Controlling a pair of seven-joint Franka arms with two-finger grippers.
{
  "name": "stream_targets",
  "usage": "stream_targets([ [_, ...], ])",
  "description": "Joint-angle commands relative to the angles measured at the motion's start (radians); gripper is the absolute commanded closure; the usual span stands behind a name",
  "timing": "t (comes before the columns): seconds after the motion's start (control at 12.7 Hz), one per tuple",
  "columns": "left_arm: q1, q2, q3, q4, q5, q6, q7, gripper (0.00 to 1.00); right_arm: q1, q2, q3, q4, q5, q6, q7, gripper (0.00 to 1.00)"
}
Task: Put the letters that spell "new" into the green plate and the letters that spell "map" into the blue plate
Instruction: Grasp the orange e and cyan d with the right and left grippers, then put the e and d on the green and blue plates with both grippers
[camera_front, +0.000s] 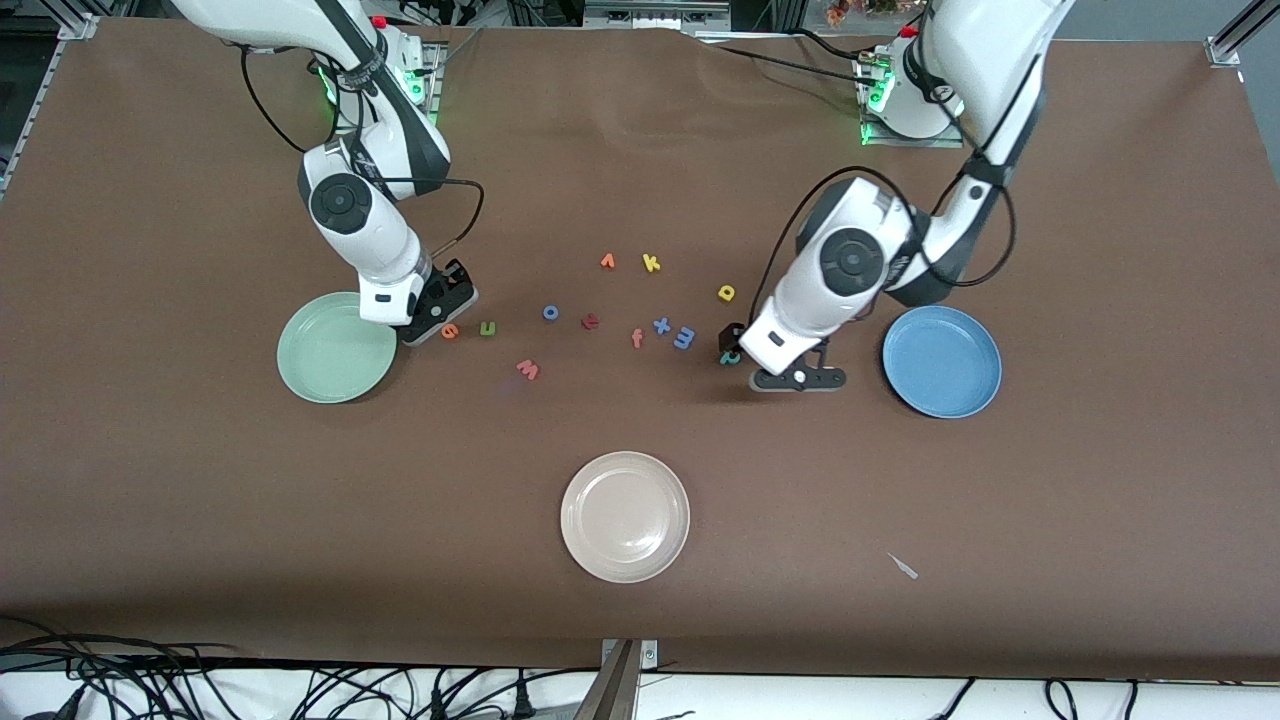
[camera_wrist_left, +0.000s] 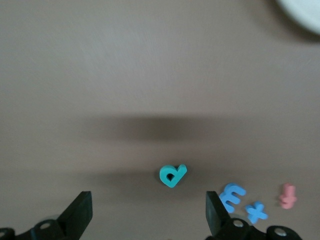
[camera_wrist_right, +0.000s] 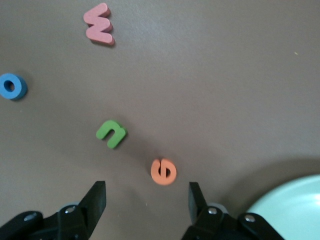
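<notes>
The orange e (camera_wrist_right: 164, 171) lies just ahead of my right gripper (camera_wrist_right: 146, 197), which is low over the table, open, with nothing between its fingers. The green n (camera_wrist_right: 111, 133) and the salmon-pink w (camera_wrist_right: 98, 24) lie a little way off. The green plate (camera_front: 335, 348) is beside this gripper (camera_front: 438, 308). My left gripper (camera_wrist_left: 148, 210) hangs open over the teal p (camera_wrist_left: 172, 175), which lies apart from both fingers. The blue m (camera_wrist_left: 232, 196) is beside the p, and the yellow a (camera_front: 727, 292) lies farther from the camera. The blue plate (camera_front: 941, 360) lies toward the left arm's end.
A cream-white plate (camera_front: 625, 516) sits nearest the camera. Other loose letters lie mid-table: a blue o (camera_front: 550, 312), a red letter (camera_front: 590, 321), a salmon f (camera_front: 637, 338), a blue x (camera_front: 661, 325), an orange v (camera_front: 607, 261) and a yellow k (camera_front: 651, 263).
</notes>
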Motion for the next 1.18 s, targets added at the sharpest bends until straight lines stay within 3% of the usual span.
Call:
stream_targets([
  [0.0, -0.030, 0.061, 0.011, 0.039, 0.072, 0.013, -0.063, 0.00, -0.007, 0.049, -0.008, 0.008, -0.047, 0.068, -0.003, 0.25],
  [0.39, -0.073, 0.136, 0.017, 0.046, 0.108, 0.091, -0.094, 0.09, -0.007, 0.107, -0.035, 0.014, -0.098, 0.130, -0.003, 0.27],
  [0.55, -0.080, 0.150, 0.019, 0.052, 0.114, 0.091, -0.108, 0.15, -0.007, 0.115, -0.035, 0.013, -0.101, 0.128, -0.005, 0.40],
  [0.63, -0.082, 0.152, 0.019, 0.052, 0.126, 0.091, -0.108, 0.20, -0.007, 0.127, -0.035, 0.013, -0.101, 0.128, -0.003, 0.60],
  [0.78, -0.083, 0.159, 0.020, 0.051, 0.152, 0.091, -0.109, 0.36, -0.006, 0.121, -0.035, 0.016, -0.101, 0.127, -0.008, 0.91],
  [0.86, -0.083, 0.164, 0.020, 0.052, 0.172, 0.091, -0.126, 0.42, -0.006, 0.115, -0.035, 0.016, -0.103, 0.125, -0.011, 0.95],
  [1.1, -0.082, 0.167, 0.017, 0.054, 0.237, 0.091, -0.189, 0.78, -0.007, 0.034, -0.058, 0.016, -0.115, 0.090, -0.043, 0.98],
])
